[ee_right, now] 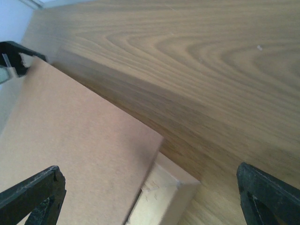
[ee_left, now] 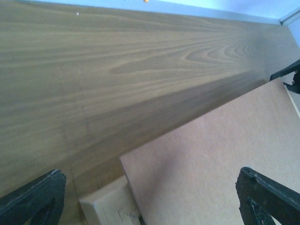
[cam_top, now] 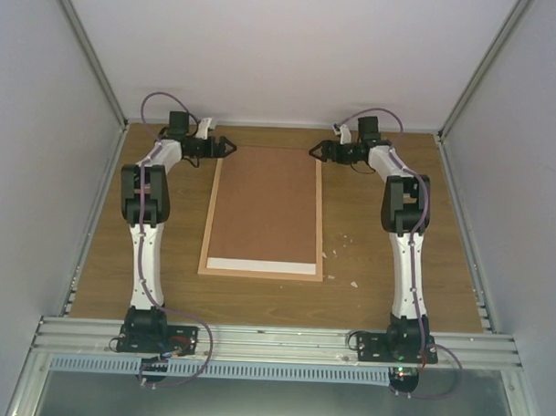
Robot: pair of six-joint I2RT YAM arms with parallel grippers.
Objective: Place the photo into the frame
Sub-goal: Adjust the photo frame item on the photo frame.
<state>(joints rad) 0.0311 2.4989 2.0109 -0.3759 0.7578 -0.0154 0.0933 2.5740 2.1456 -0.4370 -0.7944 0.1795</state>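
Both grippers are wide open and hold nothing. The left gripper hovers at the far left corner of the frame and the right gripper at the far right corner, tips facing each other across the far rail. This mirrored stance seems meant for working the board from both corners at once. The board's far end lies over and past the far rail, and the frame lies flat on the table.

The photo is, I judge, the white band between the board's near edge and the near rail, tucked under the board. Its picture does not show.

Only the top view shows that band. The wrist views add the close detail: each far board corner juts out past the frame's far end between spread fingers. The board is not seated flush.
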